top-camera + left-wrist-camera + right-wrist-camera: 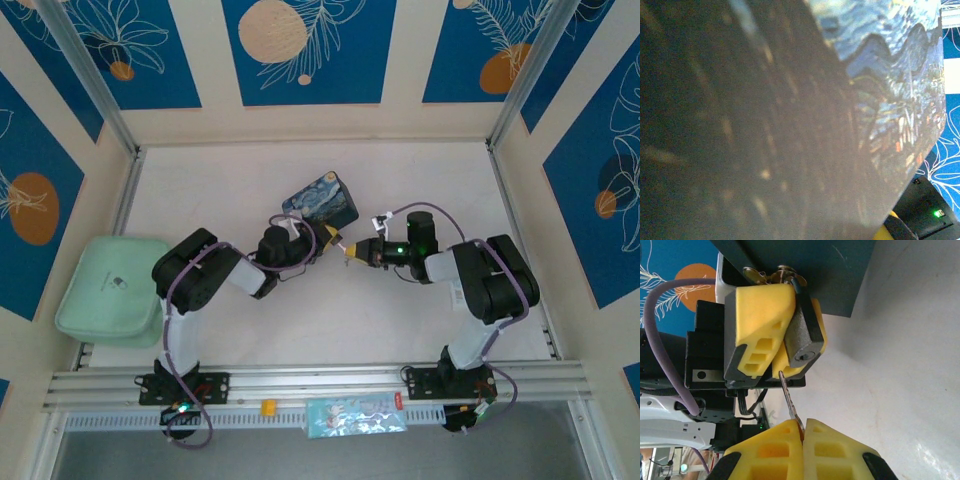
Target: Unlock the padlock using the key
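At the far left of the white surface [420, 180] lies a flat pale green fabric pouch [108, 288], well apart from the work.

Near the middle, the left arm's yellow fingers [760, 315] are clamped on the flat sides of the small dark grey metal padlock [802, 337]. They hold it in the air, just on the near side of a blue rectangular box with a starry-night painting [322, 200]. The padlock's keyhole [802, 357] faces the right arm, and its thin silvery shackle [790, 275] points away.

Just to the right is the thin silvery grey key [790, 400]. The right arm's yellow fingers [835, 450] are pressed together on its head end. The blade tip sits just beside the keyhole, not in it.

Treat the padlock as small, dense and rigid. Its grainy body should grip well, so keep hold of the flat sides and leave the keyhole face bare. The key is probably light, stiff and slick. Its narrow blade could pivot in the grip, so you are best off holding the head and pushing straight along the blade.
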